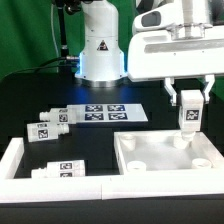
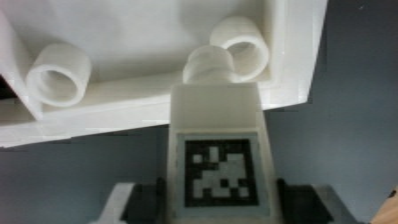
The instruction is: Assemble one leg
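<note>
Our gripper [image 1: 188, 100] is closed on the small white stubby plastic leg [image 1: 187, 120], pinching its tagged sides and holding it upright. We judge this lets its lower end meet a socket post in the large white rimmed square panel [image 1: 150, 160]. The leg hangs between the fingers over the panel's far corner, near the black tabletop's [image 1: 20, 110] edge on the exterior view's right. We cannot tell whether they touch.

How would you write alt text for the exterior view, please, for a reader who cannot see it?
The claw holds a small white stubby plastic leg upright over a corner of the large white square panel. Other similar legs lie on the black table near the flat white marker board.
</note>
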`<action>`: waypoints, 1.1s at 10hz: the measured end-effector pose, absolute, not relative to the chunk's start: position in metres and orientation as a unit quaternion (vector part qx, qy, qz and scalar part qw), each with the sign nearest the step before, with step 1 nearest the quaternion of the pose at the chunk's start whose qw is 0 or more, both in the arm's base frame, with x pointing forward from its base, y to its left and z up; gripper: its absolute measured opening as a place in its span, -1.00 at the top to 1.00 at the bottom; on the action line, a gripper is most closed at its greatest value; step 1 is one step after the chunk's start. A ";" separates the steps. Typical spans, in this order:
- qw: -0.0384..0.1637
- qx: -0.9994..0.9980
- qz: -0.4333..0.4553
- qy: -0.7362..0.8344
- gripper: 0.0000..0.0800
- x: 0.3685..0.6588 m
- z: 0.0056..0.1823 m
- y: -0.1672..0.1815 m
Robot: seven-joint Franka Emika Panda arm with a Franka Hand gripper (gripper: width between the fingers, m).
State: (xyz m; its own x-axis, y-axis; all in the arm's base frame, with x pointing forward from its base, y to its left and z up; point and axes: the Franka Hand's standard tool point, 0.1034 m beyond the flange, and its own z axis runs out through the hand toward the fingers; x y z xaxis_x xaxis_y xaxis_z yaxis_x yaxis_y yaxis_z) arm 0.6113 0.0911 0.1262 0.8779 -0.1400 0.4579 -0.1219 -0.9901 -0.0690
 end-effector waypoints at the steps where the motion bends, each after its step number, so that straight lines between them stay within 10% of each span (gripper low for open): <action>1: 0.020 -0.969 -0.237 0.070 0.29 0.611 0.126 0.091; 11: 0.015 -0.967 -0.247 0.064 0.29 0.626 0.121 0.089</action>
